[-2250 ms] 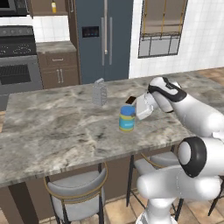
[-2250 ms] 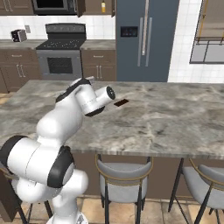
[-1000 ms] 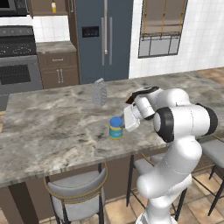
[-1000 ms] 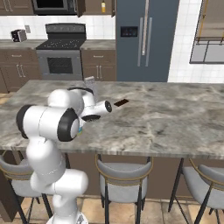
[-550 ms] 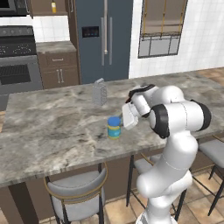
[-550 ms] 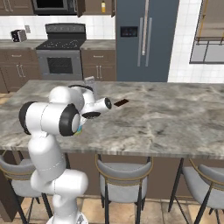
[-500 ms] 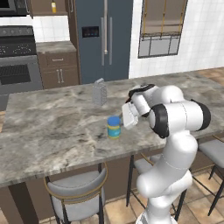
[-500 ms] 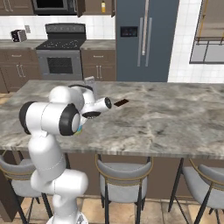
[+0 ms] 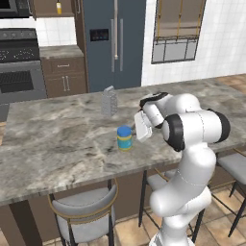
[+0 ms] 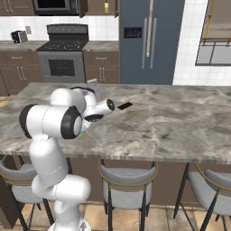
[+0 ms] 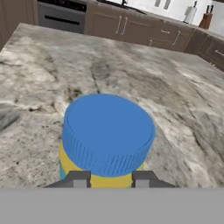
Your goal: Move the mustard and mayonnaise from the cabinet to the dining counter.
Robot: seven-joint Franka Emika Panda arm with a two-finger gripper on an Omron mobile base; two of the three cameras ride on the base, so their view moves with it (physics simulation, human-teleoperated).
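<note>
The short, squat mayonnaise jar [image 9: 124,138] with its blue ribbed lid and blue-and-yellow label stands upright on the grey-brown veined marble tabletop [image 9: 57,139] of the large dining island, so this part of the task looks delivered. In the hand view the jar [image 11: 107,140] sits just ahead of the two dark fingertips [image 11: 78,178], which stand a little apart at the bottom edge; they appear to lie in front of the jar, not around it. The tool [image 9: 142,126] hangs just beside the jar in the left base view, and I cannot tell whether it is open or closed, nor whether it touches the label.

As a judgement: the jar is stiff and probably glass or hard plastic, moderately heavy for its size, with a smooth, slippery label wall. Being low and wide, it should stand steadily. The best hold is across the body below the lid, or on the ribbed lid edge, which offers more friction.

A grey metal box grater [image 9: 109,101] stands well apart behind it.
</note>
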